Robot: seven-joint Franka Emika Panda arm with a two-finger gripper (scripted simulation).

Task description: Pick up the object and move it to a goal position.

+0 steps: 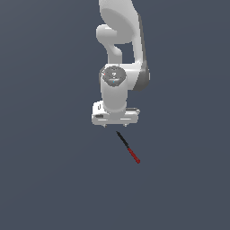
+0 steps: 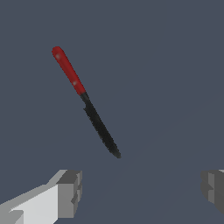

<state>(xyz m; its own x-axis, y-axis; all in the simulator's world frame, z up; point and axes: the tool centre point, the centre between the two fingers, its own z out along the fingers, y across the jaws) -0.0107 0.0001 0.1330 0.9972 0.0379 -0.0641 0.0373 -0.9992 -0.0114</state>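
Observation:
The object (image 1: 128, 147) is a thin stick-like tool, one half black and pointed, the other half red. It lies flat on the dark grey floor, just in front of the arm in the exterior view. In the wrist view the object (image 2: 85, 99) lies slanted, its black tip towards the fingers. My gripper (image 1: 115, 126) hangs above the floor, close behind the black tip and apart from it. In the wrist view the gripper (image 2: 142, 192) is open and empty, with one finger (image 2: 69, 194) and the other finger (image 2: 213, 189) wide apart.
The white arm (image 1: 120, 54) rises behind the gripper. Plain dark grey floor (image 1: 49, 170) lies all around. No other object or goal marker shows.

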